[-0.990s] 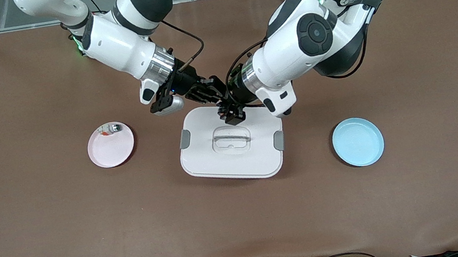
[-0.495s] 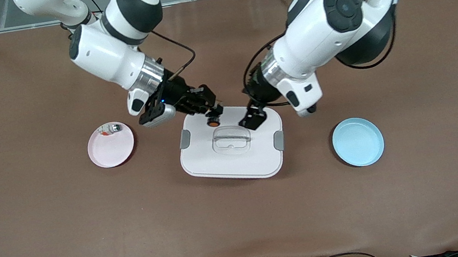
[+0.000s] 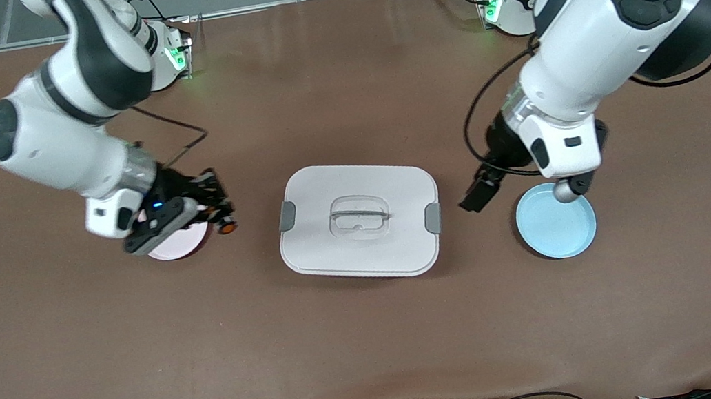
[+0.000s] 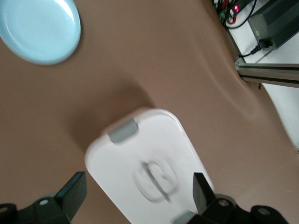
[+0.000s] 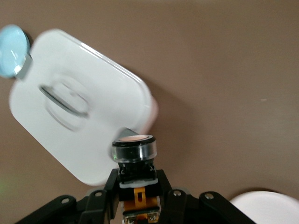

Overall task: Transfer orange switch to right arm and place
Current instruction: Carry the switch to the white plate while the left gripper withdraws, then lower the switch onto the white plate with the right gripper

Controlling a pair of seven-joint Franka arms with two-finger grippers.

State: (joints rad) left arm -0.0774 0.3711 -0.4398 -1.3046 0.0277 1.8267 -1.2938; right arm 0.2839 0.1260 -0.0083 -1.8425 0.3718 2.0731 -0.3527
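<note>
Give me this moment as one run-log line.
handover done | right gripper shut on orange switch, beside pink plate | left gripper open, empty, between white lidded box and blue plate

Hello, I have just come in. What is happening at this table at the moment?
Two robot arms are working together. The right gripper holds the orange switch, jaws shut on it, at the edge of the pink plate toward the right arm's end of the table. The left gripper has its jaws open and empty, over the table between the white lidded box and the blue plate. The switch is not yet set down.
</note>
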